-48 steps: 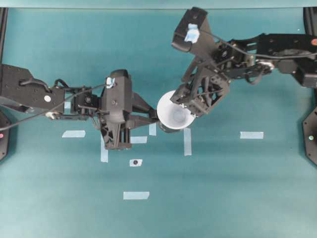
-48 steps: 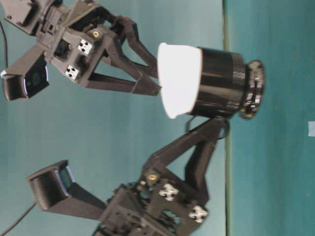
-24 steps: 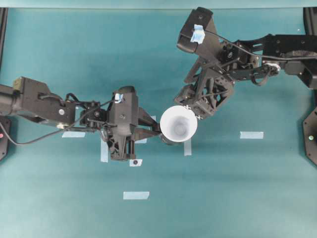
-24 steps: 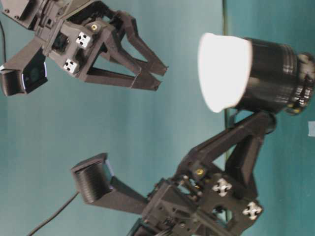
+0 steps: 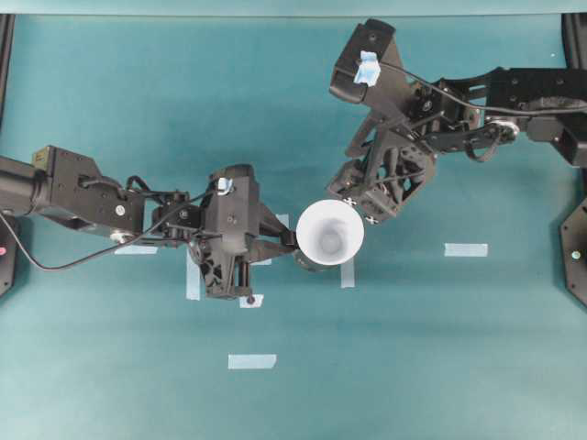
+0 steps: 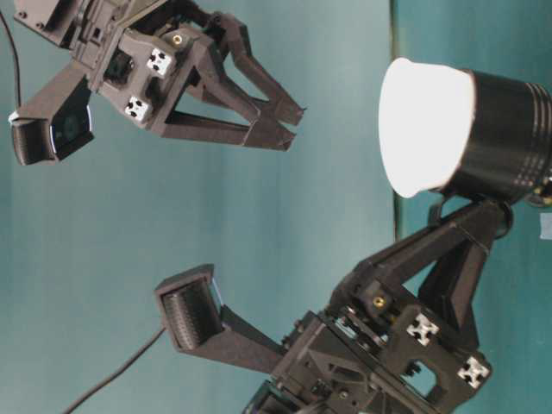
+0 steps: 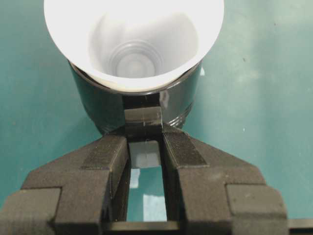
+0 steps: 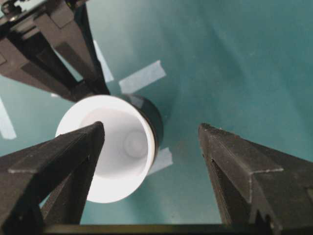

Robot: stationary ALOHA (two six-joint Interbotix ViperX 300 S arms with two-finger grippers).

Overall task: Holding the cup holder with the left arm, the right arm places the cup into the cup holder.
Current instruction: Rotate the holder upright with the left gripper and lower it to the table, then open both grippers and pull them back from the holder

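With the cup [image 5: 329, 233] already seated in the cup holder [image 7: 146, 105], I read the placement as done — what matters now is the clearance between cup and right tool [image 5: 365, 215].

From my overhead view the cup lies just down and to the left of the right tool, whose jaws stand wide apart, grip nothing and are clear of the rim; the table-level view shows open air between them. The left tool [image 7: 145, 147] is nearer — it is pinched narrow on the holder's small side handle, carrying holder and cup above the table [image 5: 459, 348]. The cup's long axis runs along the holder's, roughly upright, mouth opening upward toward the overhead camera, base sunk inside the black wall.
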